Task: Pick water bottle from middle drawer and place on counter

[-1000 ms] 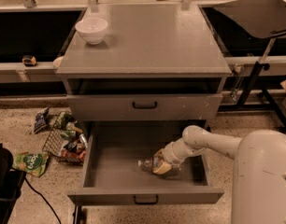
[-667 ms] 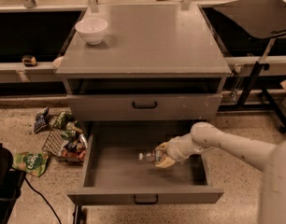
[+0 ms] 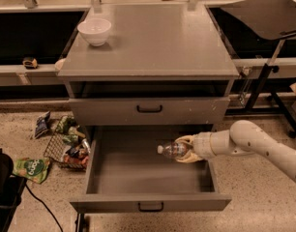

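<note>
The water bottle (image 3: 171,150) is a small clear plastic bottle with a white cap pointing left. My gripper (image 3: 186,149) is shut on it and holds it on its side above the right part of the open middle drawer (image 3: 138,178). The arm comes in from the right. The drawer is pulled out wide below a closed upper drawer, and its grey floor shows bare. The counter (image 3: 153,37) is the flat grey top of the cabinet above.
A white bowl (image 3: 94,31) stands at the counter's back left. A wire basket with snack packets (image 3: 66,146) and a green packet (image 3: 31,168) lie on the floor to the left. A black stand (image 3: 264,81) is at the right.
The gripper has lifted the bottle off the drawer floor and moved it up and back. The arm has risen with it.
</note>
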Available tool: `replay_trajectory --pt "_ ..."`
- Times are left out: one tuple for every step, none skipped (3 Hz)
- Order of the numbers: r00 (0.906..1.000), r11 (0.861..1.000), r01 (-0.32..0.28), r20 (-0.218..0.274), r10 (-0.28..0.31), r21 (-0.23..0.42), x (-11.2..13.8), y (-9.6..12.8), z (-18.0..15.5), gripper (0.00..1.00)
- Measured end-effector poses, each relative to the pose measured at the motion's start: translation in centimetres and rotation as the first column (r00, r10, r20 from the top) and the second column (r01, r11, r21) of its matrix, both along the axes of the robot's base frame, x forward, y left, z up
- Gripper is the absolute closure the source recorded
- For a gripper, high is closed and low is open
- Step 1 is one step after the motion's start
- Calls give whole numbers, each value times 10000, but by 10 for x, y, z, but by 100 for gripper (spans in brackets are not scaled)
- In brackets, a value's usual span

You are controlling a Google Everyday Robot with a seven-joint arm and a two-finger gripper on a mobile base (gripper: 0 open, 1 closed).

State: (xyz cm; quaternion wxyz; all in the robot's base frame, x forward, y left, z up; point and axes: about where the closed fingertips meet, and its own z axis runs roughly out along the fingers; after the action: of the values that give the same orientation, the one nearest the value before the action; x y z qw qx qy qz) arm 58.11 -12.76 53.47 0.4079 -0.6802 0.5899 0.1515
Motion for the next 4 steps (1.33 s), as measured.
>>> replay_trajectory --pt "10000 10000 -36 69 36 1 -2 -3 0 100" --pt "9991 9965 -404 186 392 731 -4 1 7 100" --pt "9899 9795 -1073 1096 894 1705 -8 -17 71 100" --pt "9692 9660 -1727 2079 1318 1926 -30 -43 150 100"
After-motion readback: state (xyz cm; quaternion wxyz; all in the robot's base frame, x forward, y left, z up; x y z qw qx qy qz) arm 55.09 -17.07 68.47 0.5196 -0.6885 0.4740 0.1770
